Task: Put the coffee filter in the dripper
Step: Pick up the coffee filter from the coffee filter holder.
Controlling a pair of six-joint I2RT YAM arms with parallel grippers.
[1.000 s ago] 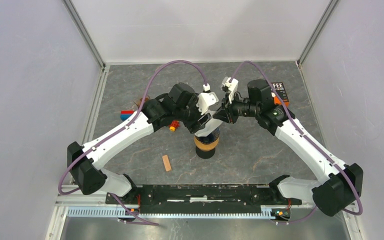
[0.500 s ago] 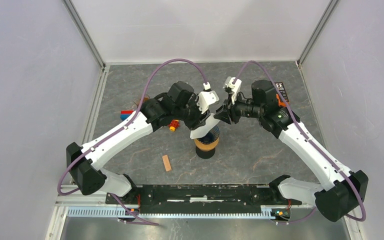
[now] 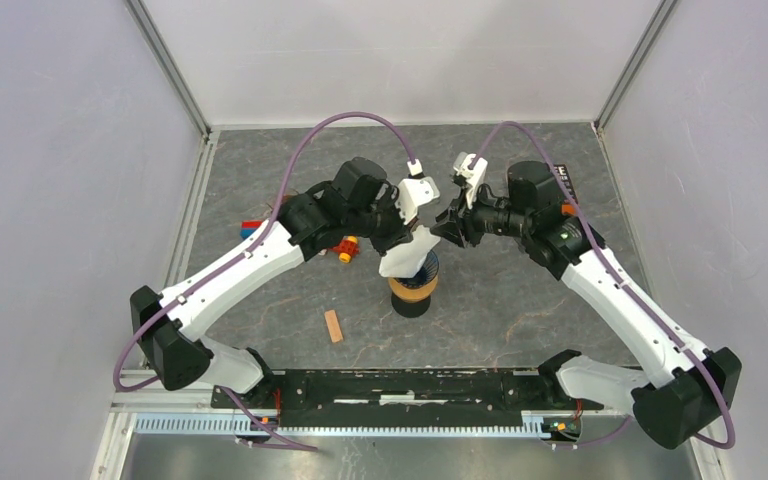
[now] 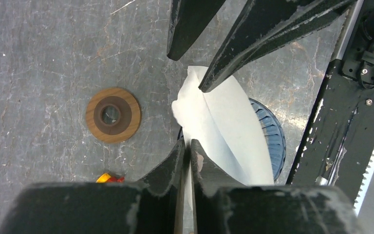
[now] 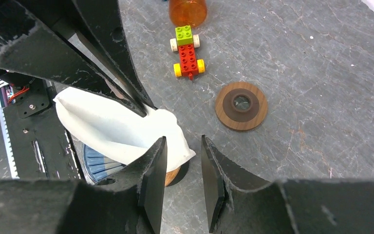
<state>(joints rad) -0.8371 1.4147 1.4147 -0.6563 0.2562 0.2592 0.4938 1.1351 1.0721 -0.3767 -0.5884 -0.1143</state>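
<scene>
The grey marbled desk (image 3: 520,300) has white walls around it. The white paper coffee filter (image 4: 224,131) hangs tilted over the blue ribbed dripper (image 4: 274,136). The left hand (image 4: 189,144) pinches its edge. The right hand (image 5: 183,141), at 2 o'clock from the filter in the top view, is narrowly apart and holds nothing. The filter looks half folded, so if let go now it may sit crooked or slide off.

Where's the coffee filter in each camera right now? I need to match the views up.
Top external: the white coffee filter is at centre, over the dripper.
Left wrist: coffee filter is just right of centre, covering most of the blue ribbed dripper.
Right wrist: coffee filter is left of centre, above the dripper.
Shared landmark: the dripper beneath it.
</scene>
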